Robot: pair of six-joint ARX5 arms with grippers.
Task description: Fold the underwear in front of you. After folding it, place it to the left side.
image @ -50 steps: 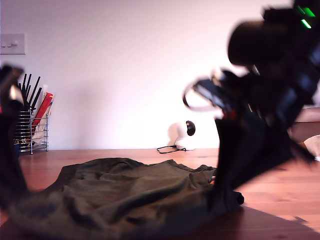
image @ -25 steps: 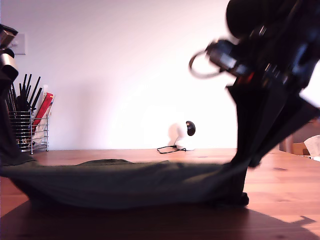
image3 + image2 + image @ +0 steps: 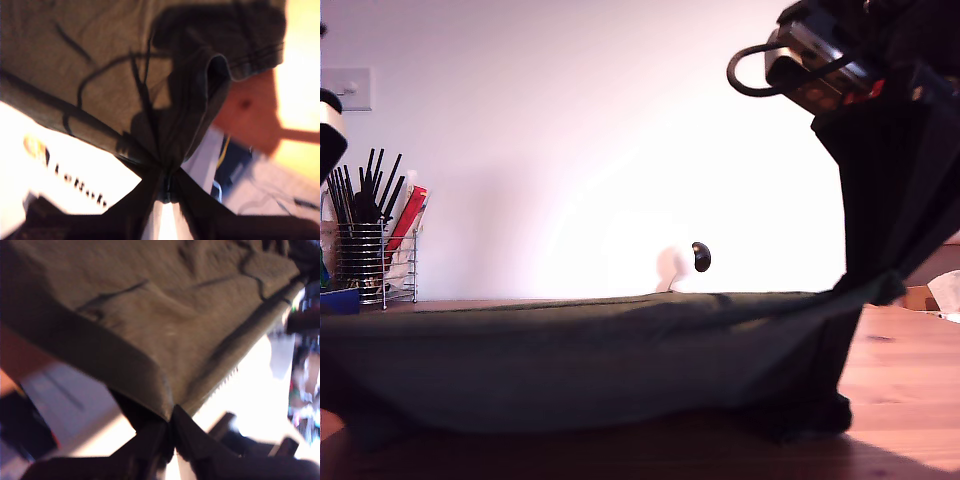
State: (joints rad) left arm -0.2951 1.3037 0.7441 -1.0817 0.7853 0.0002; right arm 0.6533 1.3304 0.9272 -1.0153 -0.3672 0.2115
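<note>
The underwear (image 3: 570,360) is a dark olive cloth stretched wide across the exterior view, with its lower fold resting on the wooden table (image 3: 910,360). At the exterior view's right, an arm (image 3: 840,60) holds one end high and the cloth hangs from it in a dark drape. Only a sliver of the other arm (image 3: 328,125) shows at the exterior view's left edge. My first gripper (image 3: 172,432) is shut on a hem of the underwear (image 3: 150,305). My second gripper (image 3: 166,182) is shut on a bunched corner of the underwear (image 3: 100,60). The wrist views do not show which arm is which.
A wire rack of black utensils (image 3: 375,250) stands at the back of the exterior view's left. A small white round camera (image 3: 685,265) sits by the far wall behind the cloth. A light switch (image 3: 345,88) is on the wall.
The cloth went from a loose heap to a taut raised band across the view. The arm at the exterior view's right rose and moved right. The other arm slid almost out of view.
</note>
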